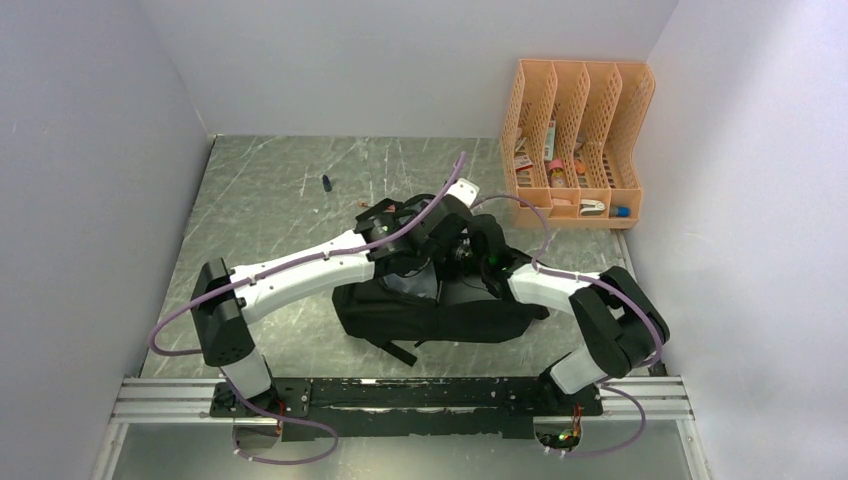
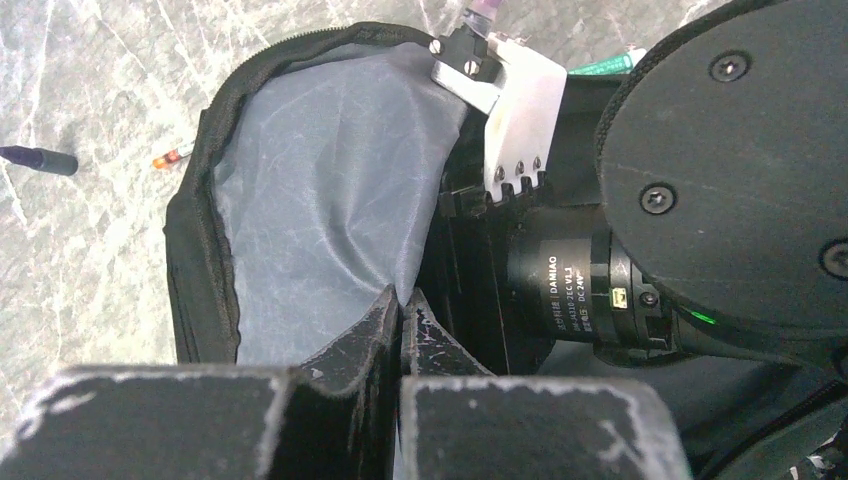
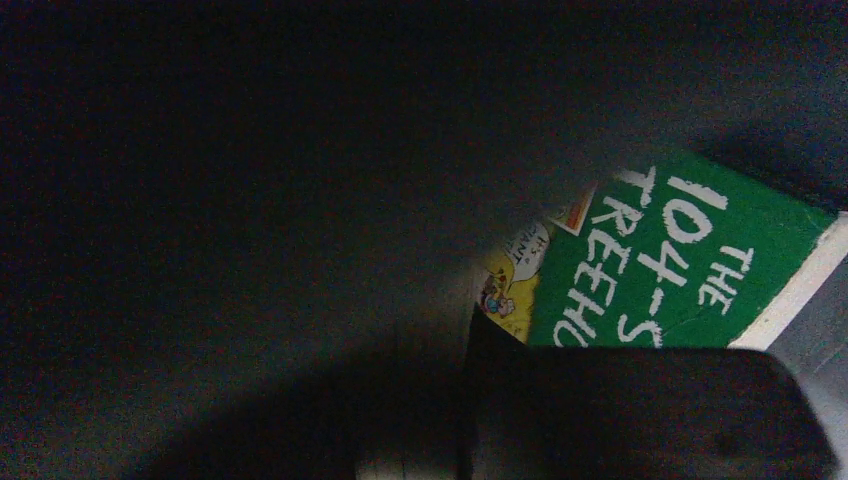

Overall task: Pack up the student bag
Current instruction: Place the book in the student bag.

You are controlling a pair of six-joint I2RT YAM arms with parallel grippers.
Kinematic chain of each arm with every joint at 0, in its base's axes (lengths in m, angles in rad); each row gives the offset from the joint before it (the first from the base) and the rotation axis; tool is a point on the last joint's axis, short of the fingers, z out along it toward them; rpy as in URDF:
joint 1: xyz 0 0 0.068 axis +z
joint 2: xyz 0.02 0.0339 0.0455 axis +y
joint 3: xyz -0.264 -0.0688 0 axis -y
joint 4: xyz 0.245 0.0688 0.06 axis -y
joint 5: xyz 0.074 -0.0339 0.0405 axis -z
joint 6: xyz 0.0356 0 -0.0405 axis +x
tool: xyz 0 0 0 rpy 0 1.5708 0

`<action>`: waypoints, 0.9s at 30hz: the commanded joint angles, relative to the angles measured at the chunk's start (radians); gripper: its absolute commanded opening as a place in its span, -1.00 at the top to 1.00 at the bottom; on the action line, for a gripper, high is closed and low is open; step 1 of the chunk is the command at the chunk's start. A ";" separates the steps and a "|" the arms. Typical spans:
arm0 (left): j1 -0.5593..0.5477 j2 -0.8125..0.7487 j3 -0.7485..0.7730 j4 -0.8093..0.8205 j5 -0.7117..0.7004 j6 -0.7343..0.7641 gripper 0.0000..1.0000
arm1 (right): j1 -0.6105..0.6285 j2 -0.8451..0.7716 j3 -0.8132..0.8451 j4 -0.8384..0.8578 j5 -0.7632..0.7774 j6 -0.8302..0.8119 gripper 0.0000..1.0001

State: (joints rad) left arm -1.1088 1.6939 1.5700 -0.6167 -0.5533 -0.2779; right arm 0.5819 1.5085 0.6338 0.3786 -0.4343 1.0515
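Observation:
The black student bag [image 1: 440, 315] lies in the middle of the table, its mouth toward the far side. My left gripper [image 1: 422, 264] is shut on the edge of the bag's grey lining [image 2: 320, 200], pinched at the fingertips [image 2: 403, 300], and holds the mouth open. My right gripper [image 1: 462, 250] reaches into the bag; its wrist motor [image 2: 560, 285] fills the opening. The right wrist view is dark and shows a green book [image 3: 660, 260] lying beyond my right finger [image 3: 620, 400]. The jaws are lost in shadow.
An orange slotted file organiser [image 1: 575, 140] with small items stands at the back right. A dark pen [image 1: 327, 182] lies on the table beyond the bag, also in the left wrist view [image 2: 38, 158], near a small orange-tipped item [image 2: 172, 157]. White walls enclose three sides.

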 commanded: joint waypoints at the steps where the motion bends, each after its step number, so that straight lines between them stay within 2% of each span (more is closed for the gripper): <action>1: 0.000 -0.062 -0.007 0.094 -0.011 -0.015 0.90 | 0.011 0.004 0.013 -0.040 0.084 -0.070 0.44; 5: 0.000 -0.056 -0.019 0.095 -0.009 -0.016 0.90 | 0.010 -0.032 0.027 -0.142 0.139 -0.121 -0.01; 8: 0.000 -0.050 -0.019 0.092 -0.013 -0.014 0.90 | 0.010 -0.081 0.028 -0.191 0.182 -0.144 -0.19; 16: 0.000 -0.039 -0.030 0.095 -0.009 -0.014 0.90 | 0.008 -0.212 0.059 -0.343 0.290 -0.207 -0.48; 23: 0.000 -0.046 -0.049 0.101 -0.014 -0.017 0.90 | 0.003 -0.289 0.105 -0.575 0.424 -0.280 -0.56; 27: 0.000 -0.045 -0.052 0.104 -0.011 -0.017 0.90 | 0.000 -0.358 0.138 -0.710 0.578 -0.301 -0.57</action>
State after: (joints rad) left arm -1.1088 1.6848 1.5196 -0.5854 -0.5533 -0.2882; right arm 0.5880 1.2167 0.7277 -0.1520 -0.0414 0.7982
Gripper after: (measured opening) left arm 0.057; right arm 0.782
